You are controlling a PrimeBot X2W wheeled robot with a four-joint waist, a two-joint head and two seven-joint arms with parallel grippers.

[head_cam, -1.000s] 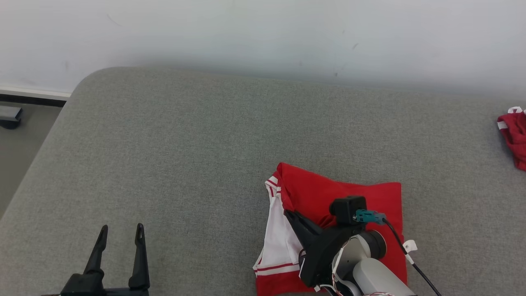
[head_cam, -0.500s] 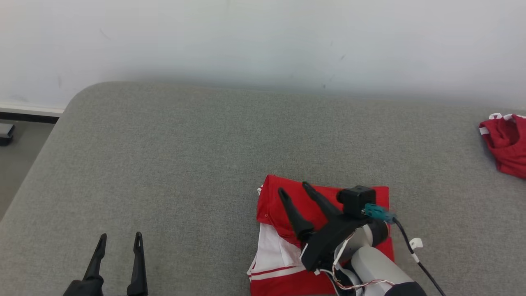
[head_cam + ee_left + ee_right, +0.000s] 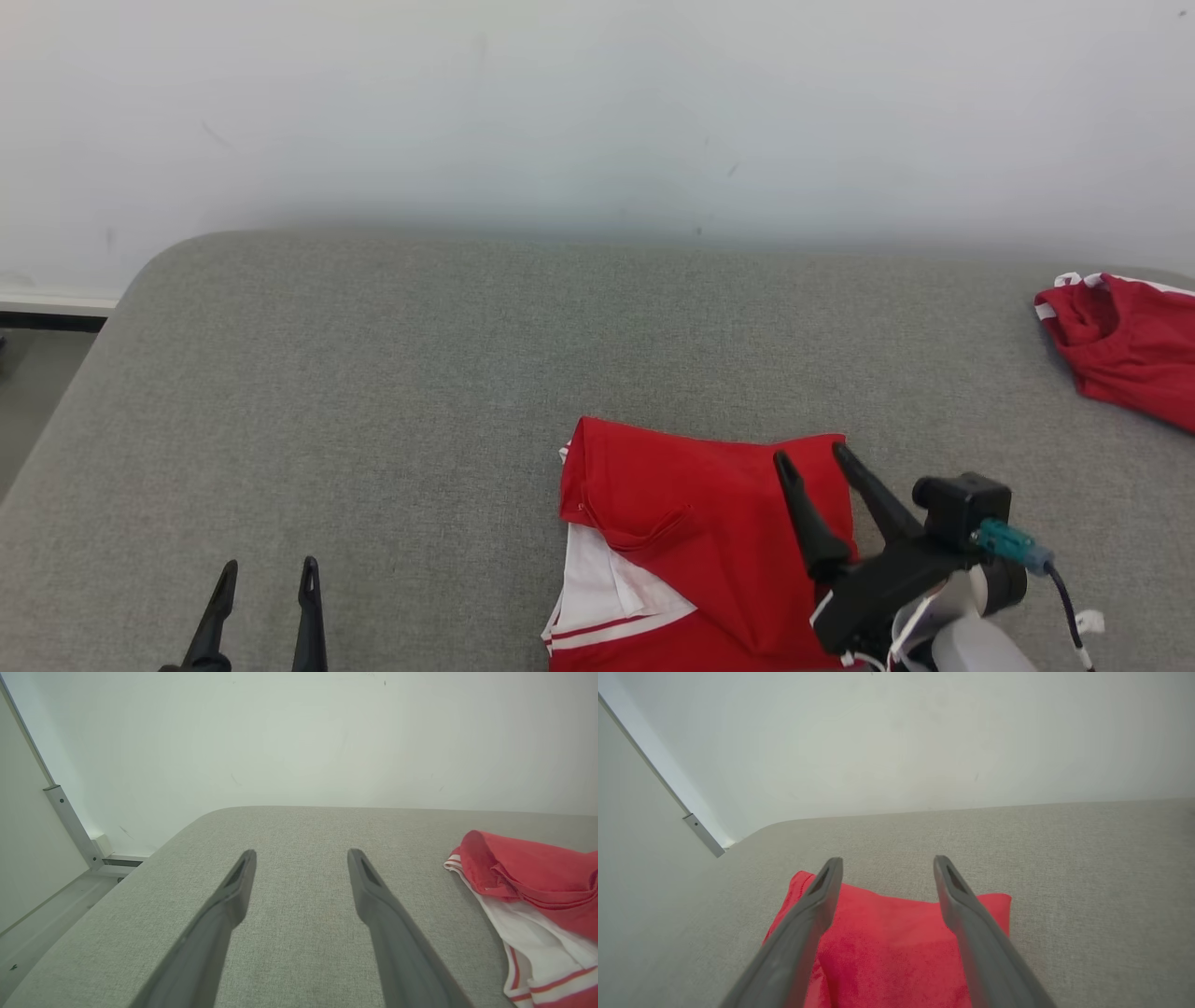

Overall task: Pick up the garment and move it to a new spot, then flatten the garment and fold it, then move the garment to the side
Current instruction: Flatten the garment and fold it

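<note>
The garment [image 3: 691, 523], red with a white panel and red stripes, lies folded on the grey cushion near the front edge, right of centre. It also shows at the right in the left wrist view as the garment [image 3: 528, 891], and below the fingers in the right wrist view as the garment [image 3: 887, 947]. My right gripper [image 3: 812, 455] is open above the garment's right edge, nothing between its fingers. Far to the left, my left gripper [image 3: 266, 567] stands open over bare cushion with nothing in it.
A second red garment [image 3: 1125, 345] lies crumpled at the cushion's far right edge. The cushion [image 3: 373, 392] has a rounded left corner, with floor beyond it. A pale wall [image 3: 597, 112] rises right behind the cushion.
The right gripper, shut on the garment's folded edge a second ago, has opened, let go and pulled back to the right. The top red layer now lies creased. The head camera has tilted and turned.
</note>
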